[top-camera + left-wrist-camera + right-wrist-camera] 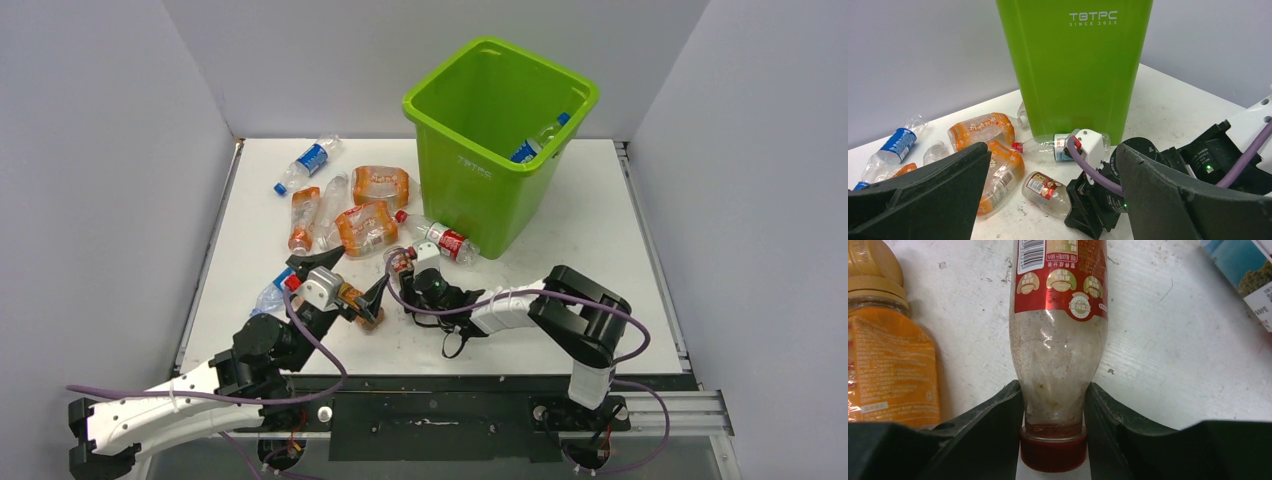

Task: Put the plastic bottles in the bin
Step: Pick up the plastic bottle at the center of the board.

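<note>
The lime-green bin stands at the back of the table, with a blue-labelled bottle inside; it also shows in the left wrist view. My right gripper is shut on the neck of a clear red-labelled, red-capped bottle that lies on the table; this bottle also shows in the left wrist view. My left gripper is open and empty, just left of the right gripper. Several bottles lie left of the bin: orange ones, a blue-labelled one, and a red-labelled one at the bin's foot.
An orange bottle lies right beside the held bottle. A small blue-capped bottle and a brownish one lie under my left gripper. Grey walls enclose the table on three sides.
</note>
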You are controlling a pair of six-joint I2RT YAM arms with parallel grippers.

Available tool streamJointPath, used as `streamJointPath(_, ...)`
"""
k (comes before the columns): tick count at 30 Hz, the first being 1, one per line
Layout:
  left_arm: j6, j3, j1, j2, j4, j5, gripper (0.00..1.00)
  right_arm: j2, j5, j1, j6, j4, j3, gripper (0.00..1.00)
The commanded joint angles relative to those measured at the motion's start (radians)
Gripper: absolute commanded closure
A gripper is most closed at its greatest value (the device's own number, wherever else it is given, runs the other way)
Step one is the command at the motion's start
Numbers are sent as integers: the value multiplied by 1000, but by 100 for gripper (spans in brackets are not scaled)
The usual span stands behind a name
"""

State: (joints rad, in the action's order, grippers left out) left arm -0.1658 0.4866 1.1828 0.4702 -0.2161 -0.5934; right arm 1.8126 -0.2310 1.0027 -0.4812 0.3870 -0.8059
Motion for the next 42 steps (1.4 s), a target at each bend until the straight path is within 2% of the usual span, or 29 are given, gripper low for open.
streamJointPath(1,-8,0,-12,-9,-54,0,4,-7,23,13,-12,18,58,72)
streamJointPath(5,-29,-8,-12,-29,-57,1,4,-116,23,44,-16,-37,97,94)
streamJointPath(9,-61,-17,-12,-50,-61,47,4,-286,23,67,-28,-183,117,95)
streamJointPath(13,-76,-22,-11,-54,-43,116,4,-539,54,77,-34,-397,120,95)
streamJointPath(16,-74,-24,-12,-57,-13,226,4,-703,98,81,-30,-602,77,95)
streamJointPath(18,-77,-26,-12,-48,8,363,4,-792,147,82,-25,-726,37,95)
streamJointPath(21,-108,-24,-8,-15,42,484,4,-880,220,85,-30,-896,-35,95)
streamJointPath(24,-116,-23,-3,13,45,534,4,-921,306,85,-42,-1036,-119,95)
streamJointPath(28,-211,-41,37,23,36,568,4,-930,340,85,-42,-1188,-216,95)
streamJointPath(31,-313,-39,106,43,85,525,4,-920,346,85,-59,-1269,-259,95)
streamJointPath(35,-479,-41,264,98,130,330,4,-879,415,85,-58,-1310,-304,95)
streamJointPath(38,-598,-54,350,147,113,176,4,-843,460,86,-55,-1324,-332,95)
streamJointPath(42,-690,-83,407,205,42,51,4,-810,510,88,-59,-1323,-364,95)
